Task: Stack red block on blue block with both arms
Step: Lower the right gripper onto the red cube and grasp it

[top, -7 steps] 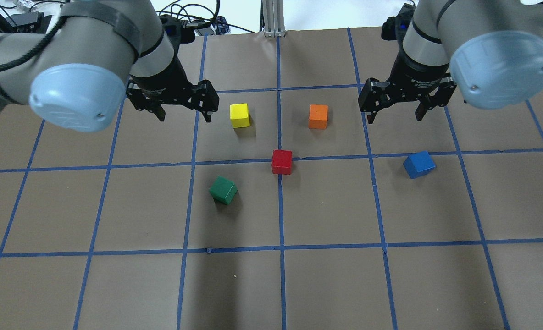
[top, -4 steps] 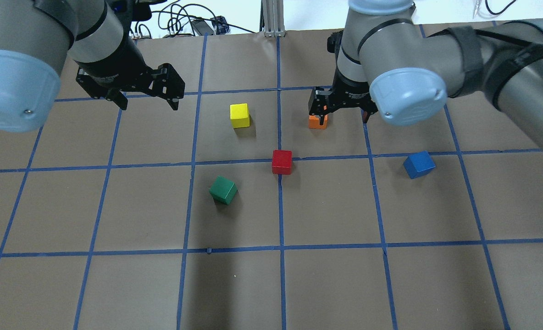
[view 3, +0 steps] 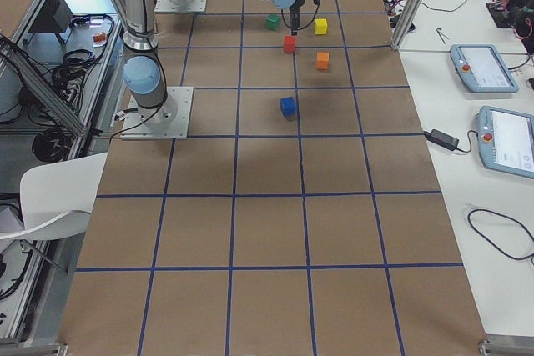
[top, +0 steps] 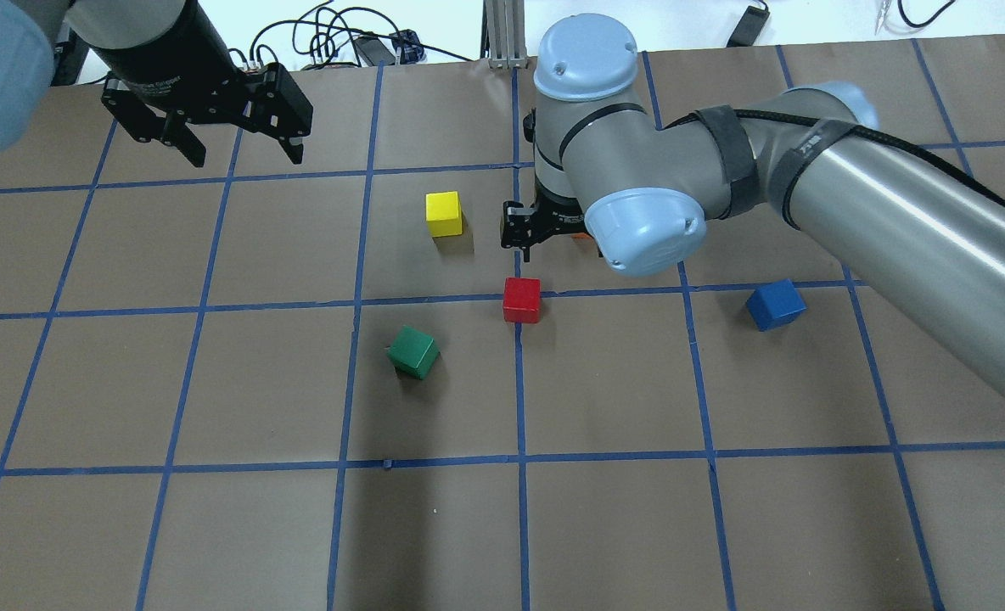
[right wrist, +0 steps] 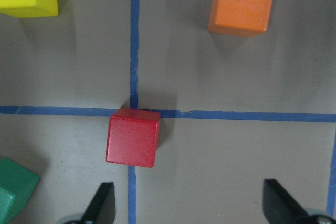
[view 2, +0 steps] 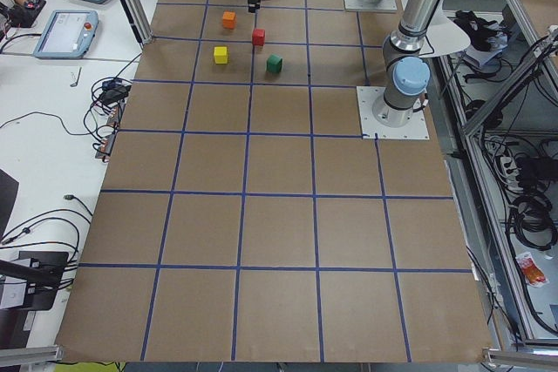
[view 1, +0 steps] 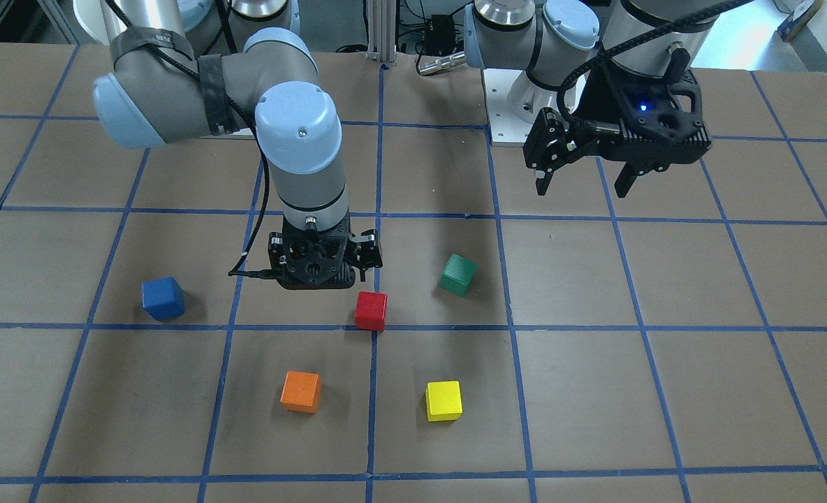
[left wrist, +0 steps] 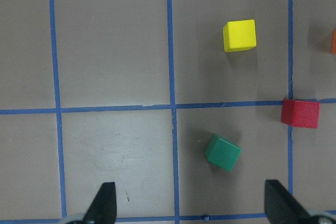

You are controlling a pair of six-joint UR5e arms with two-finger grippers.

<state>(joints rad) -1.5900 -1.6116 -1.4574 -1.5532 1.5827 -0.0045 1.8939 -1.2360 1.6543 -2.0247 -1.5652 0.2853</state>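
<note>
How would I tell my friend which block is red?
Find the brown table with its blue tape grid. On it stand five small coloured cubes. The red block is the only red one, sitting right on a tape crossing between the green cube and the orange cube.

I've got the left arm (top: 150, 38) parked at 10 o'clock in the overhead view, with the left gripper (top: 246, 154) raised, pointing down, fingers spread wide. The right arm (top: 850, 195) reaches in from 3 o'clock to centre, wrist vertical. The right gripper (right wrist: 189, 203) is well above the table, fingers spread wide.
</note>
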